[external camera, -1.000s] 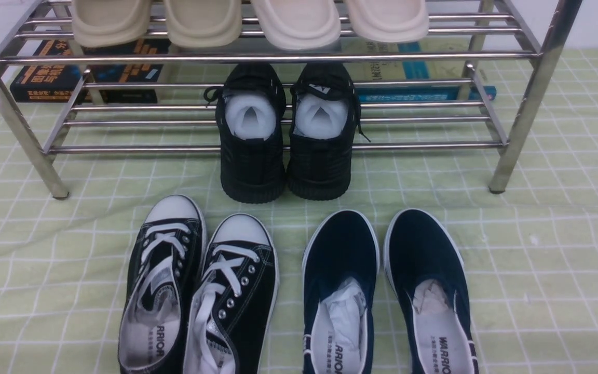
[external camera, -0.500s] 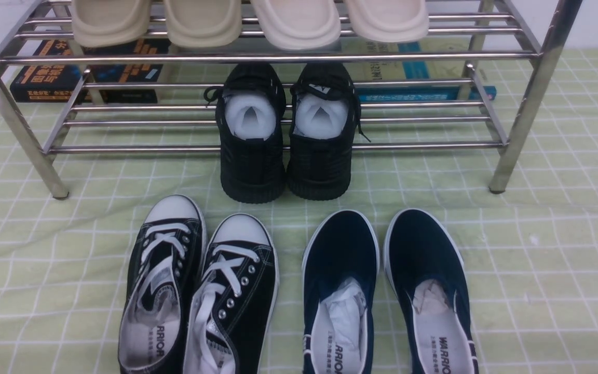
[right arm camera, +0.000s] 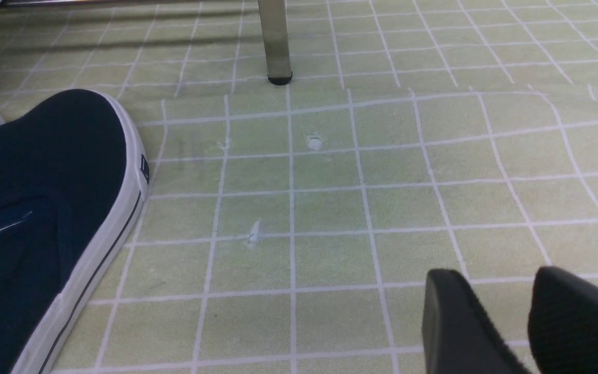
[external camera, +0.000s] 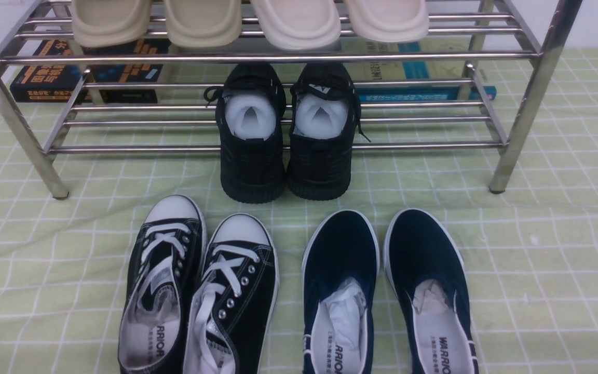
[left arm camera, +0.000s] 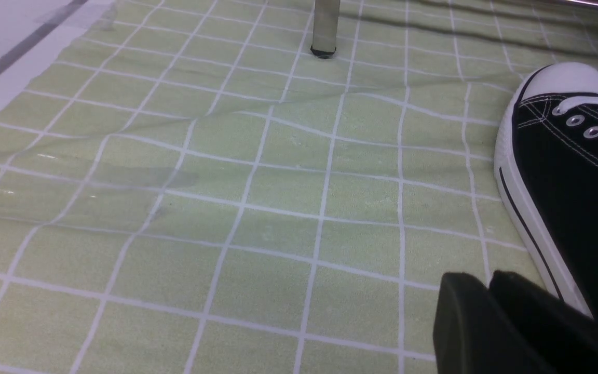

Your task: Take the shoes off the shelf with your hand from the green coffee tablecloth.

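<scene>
From the front camera I see neither arm, so each gripper shows only in its own wrist view. The left gripper (left arm camera: 486, 291) shows two black fingertips with barely a sliver between them, holding nothing; I cannot tell whether they are fully together, since the rest is cut off by the frame edge. The right gripper (right arm camera: 506, 311) has its two black fingertips clearly apart, empty, hovering over bare cloth.

The pair of black canvas lace-up sneakers with white toe caps and white laces (external camera: 200, 285) lies on the light green tablecloth with a thin white grid (external camera: 538, 259), off the two-tier shiny steel tube shoe rack (external camera: 278, 148). One sneaker sits just beside the left gripper, its white sole edge close to the fingertips; I cannot tell if they touch. Its heel is out of frame.

The navy laceless slip-ons with white sole edging (external camera: 387, 291) sit well apart from the right gripper, heels cut off. Farther ahead of both grippers, all-black sneakers stuffed with white paper (external camera: 286, 135) rest across the rack's lower rails, heels on the cloth. Beige slippers (external camera: 247, 21) on the upper tier are cropped at the top. Books (external camera: 86, 72) behind the rack are partly hidden by rails.
</scene>
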`<state>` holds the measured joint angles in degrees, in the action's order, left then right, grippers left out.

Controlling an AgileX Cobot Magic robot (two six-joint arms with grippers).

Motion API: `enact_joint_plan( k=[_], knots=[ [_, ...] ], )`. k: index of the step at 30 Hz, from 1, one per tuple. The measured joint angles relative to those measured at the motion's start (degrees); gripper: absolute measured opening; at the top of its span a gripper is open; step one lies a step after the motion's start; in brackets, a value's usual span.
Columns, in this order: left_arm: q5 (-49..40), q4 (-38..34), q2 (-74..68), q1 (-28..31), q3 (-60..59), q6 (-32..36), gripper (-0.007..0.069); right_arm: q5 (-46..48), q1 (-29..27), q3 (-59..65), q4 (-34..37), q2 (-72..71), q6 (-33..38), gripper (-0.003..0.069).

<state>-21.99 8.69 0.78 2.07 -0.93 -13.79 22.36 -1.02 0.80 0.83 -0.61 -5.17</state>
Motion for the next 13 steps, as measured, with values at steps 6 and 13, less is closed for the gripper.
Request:
enact_joint_plan(
  k=[6,13],
  knots=[
    [0.0,0.01,0.0,0.0,0.0,0.12,0.009,0.0,0.0,0.0,0.0,0.0,0.0,0.0241],
    [0.0,0.01,0.0,0.0,0.0,0.12,0.0099,0.0,0.0,0.0,0.0,0.0,0.0,0.0241]
  ],
)
